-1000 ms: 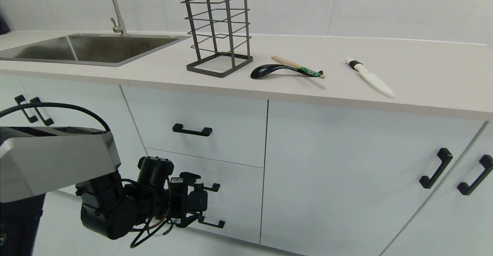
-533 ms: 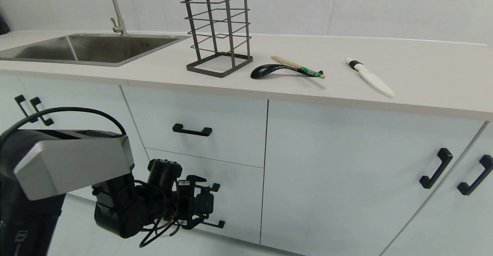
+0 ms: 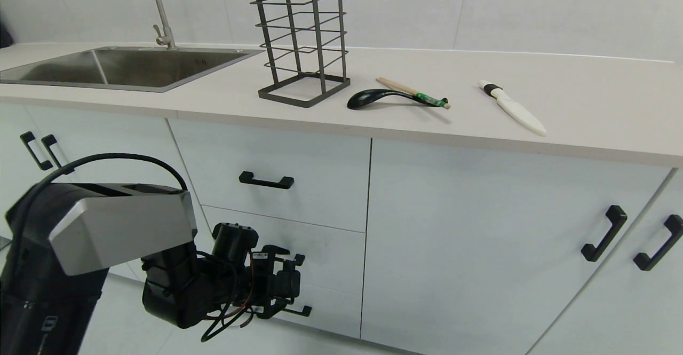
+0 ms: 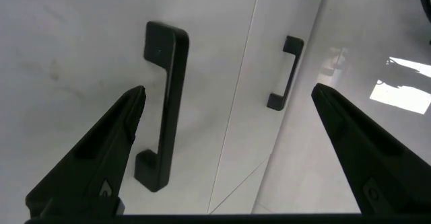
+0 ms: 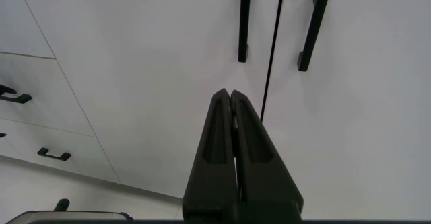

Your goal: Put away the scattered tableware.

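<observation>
Facing lower drawer handle [image 4: 165, 103], left tool [image 4: 227, 93] agape.

We're standing in a kitchen here: a steel sink [image 3: 133, 66] is sitting sunk into a pale countertop [image 3: 587, 93] with a curved tap [image 3: 165, 37] arching over it. White cabinets [image 3: 469, 237] with black handles [image 3: 265, 180] are running below and pale wall tiles [image 3: 533, 8] are rising behind. A black spoon [image 3: 365, 99], chopsticks [image 3: 399, 86] and a white knife [image 3: 512, 107] are lying out beside a wire rack [image 3: 318, 40].
</observation>
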